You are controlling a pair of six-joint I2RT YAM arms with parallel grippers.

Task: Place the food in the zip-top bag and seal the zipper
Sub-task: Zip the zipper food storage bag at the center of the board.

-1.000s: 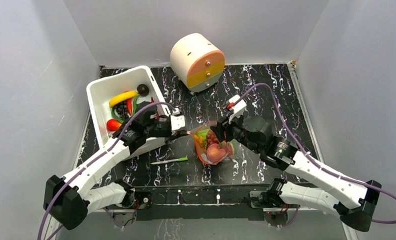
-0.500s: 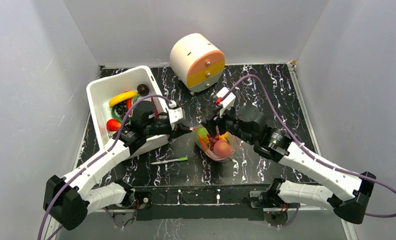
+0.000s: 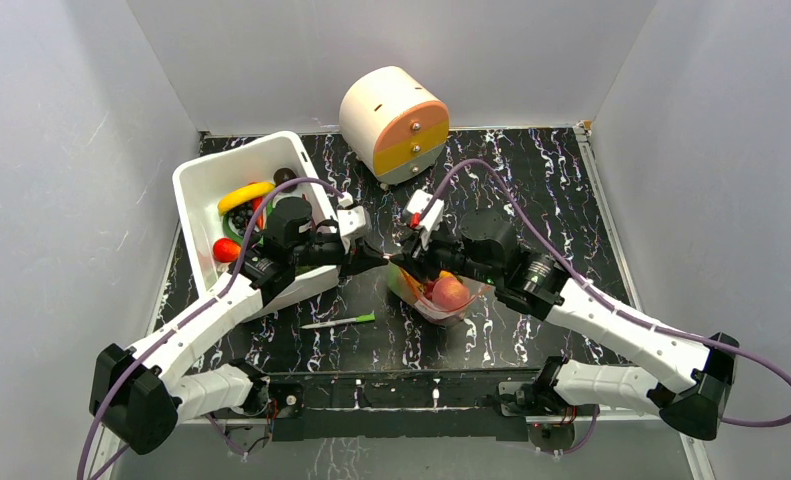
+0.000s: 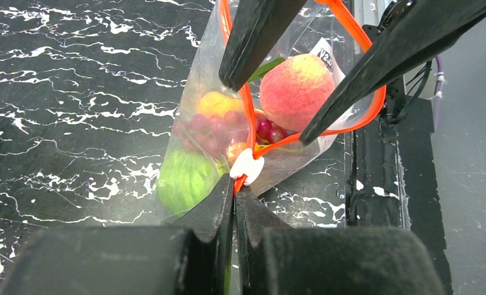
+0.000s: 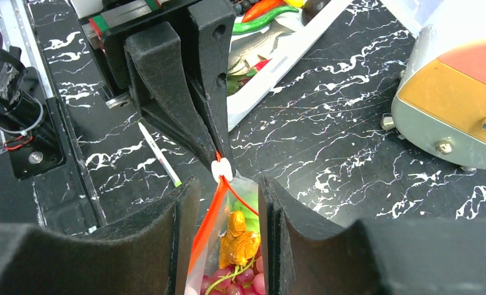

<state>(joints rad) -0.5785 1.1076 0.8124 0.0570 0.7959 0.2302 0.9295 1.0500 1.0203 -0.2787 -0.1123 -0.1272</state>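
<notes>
The zip-top bag [image 3: 439,298] stands mouth-up in mid table, holding a peach [image 4: 295,89], purple grapes [image 4: 268,130], a green piece [image 4: 185,178] and a yellow-orange piece [image 5: 239,236]. The zipper [image 4: 247,117] gapes open around the peach and narrows toward its white slider [image 4: 247,166]. My left gripper [image 4: 235,190] is shut on the zipper's end just behind the slider; it also shows in the top view [image 3: 379,258]. My right gripper [image 5: 228,233] is open, its fingers [image 5: 172,246] astride the bag's mouth close to the slider [image 5: 222,169].
A white bin [image 3: 196,190] at the left holds a banana [image 3: 245,195], a red piece [image 3: 226,249] and other toy food. A round white-and-orange drawer unit [image 3: 396,125] stands at the back. A thin white-and-green stick [image 3: 339,322] lies in front of the bin.
My right gripper has moved left along the bag's mouth, up close to my left gripper. The bag has turned more upright. The left gripper has kept its hold and shifted slightly back.
</notes>
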